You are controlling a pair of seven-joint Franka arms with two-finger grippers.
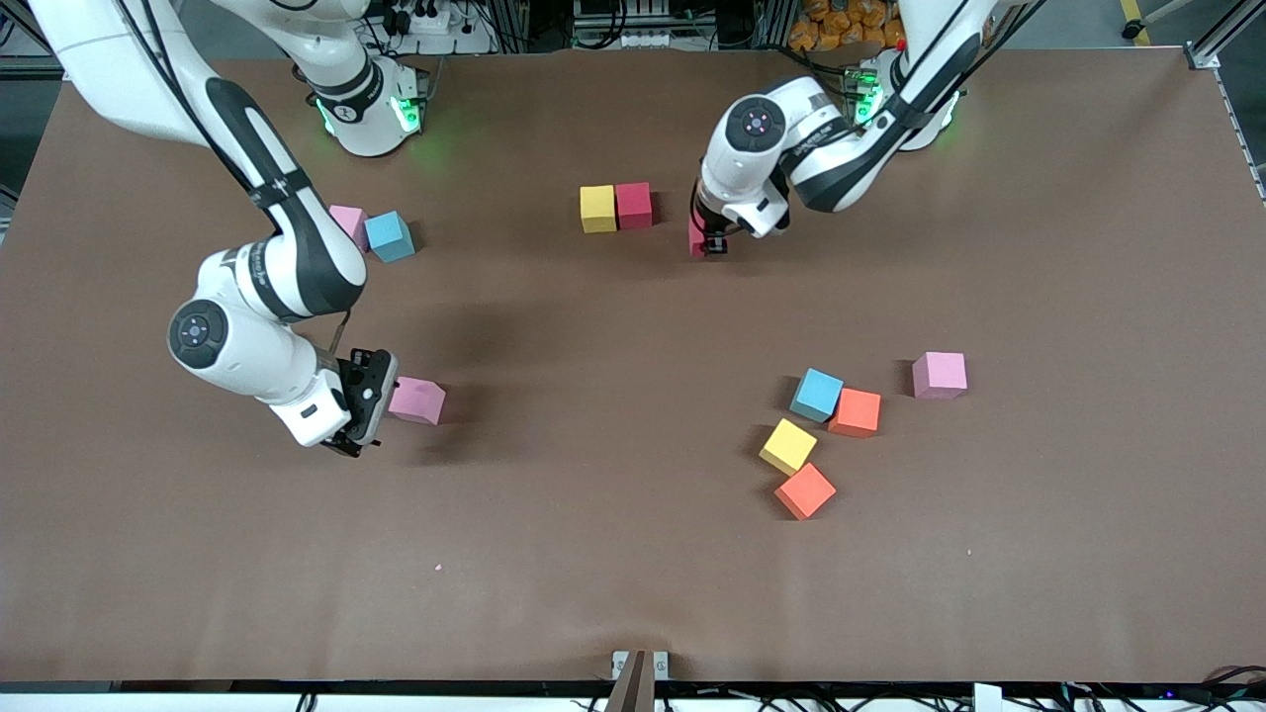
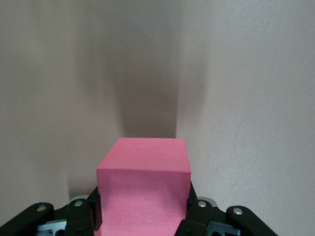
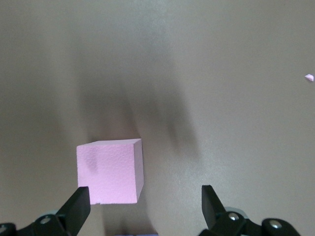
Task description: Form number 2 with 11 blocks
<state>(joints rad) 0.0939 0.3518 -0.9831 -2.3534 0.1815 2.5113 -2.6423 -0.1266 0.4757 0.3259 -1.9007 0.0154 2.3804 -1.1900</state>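
My left gripper (image 1: 714,240) is clenched on a deep pink matte foam cube (image 2: 142,184), one finger pressed to each of its side faces, over the brown table (image 1: 613,554) just toward the left arm's end from the yellow foam cube (image 1: 597,209) and the red foam cube (image 1: 634,205). Those two sit touching, edge to edge, in a short row; bare table lies open around them on the side nearer the camera.

My right gripper (image 1: 364,400) hangs released, fingers (image 3: 78,206) spread wide, low over the table beside a pale pink foam cube (image 1: 416,400); that cube lies off toward one finger rather than centred between them.

Toward the right arm's base, another pale pink cube (image 1: 349,225) touches a light blue foam cube (image 1: 390,236).

Toward the left arm's end lies a loose cluster: a second light blue cube (image 1: 817,395) against an orange foam cube (image 1: 856,412), a second yellow cube (image 1: 788,446) beside a second orange cube (image 1: 805,490), and a lone pale pink cube (image 1: 939,375) apart. The middle of the table is open room.
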